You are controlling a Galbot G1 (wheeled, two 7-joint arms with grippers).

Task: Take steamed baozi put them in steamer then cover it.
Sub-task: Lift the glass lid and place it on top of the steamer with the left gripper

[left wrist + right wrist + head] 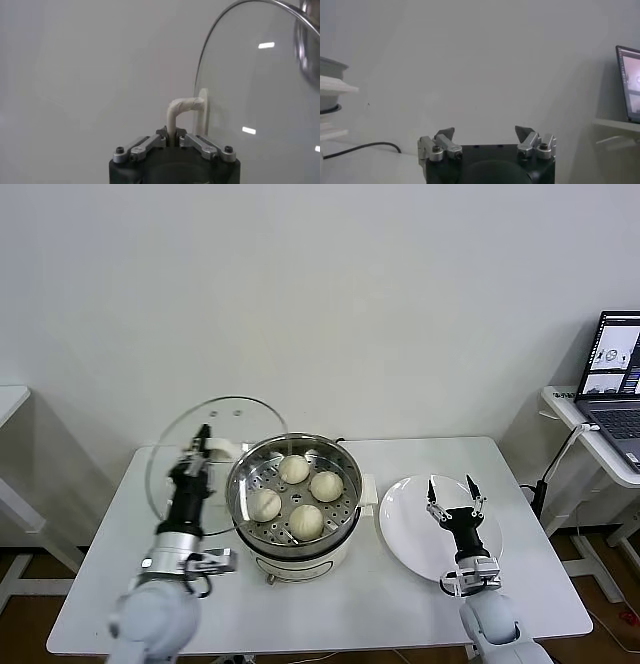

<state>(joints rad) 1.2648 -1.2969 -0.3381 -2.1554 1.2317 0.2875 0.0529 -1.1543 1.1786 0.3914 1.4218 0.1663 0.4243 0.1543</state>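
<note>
The cover [205, 459] is stiff glass, smooth and breakable, so its white handle [181, 111] looks the safest hold; the left gripper [202, 442] has its fingers pinching that handle, holding the cover on edge just left of the steamer [295, 499]; four baozi [294, 469] sit inside; the right gripper [452, 494] hovers, fingers spread, over the plate [400, 529].

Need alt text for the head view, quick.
Left claw holds the glass cover upright by its handle, left of the open steamer holding four baozi. Right claw hangs open over the empty white plate.
</note>
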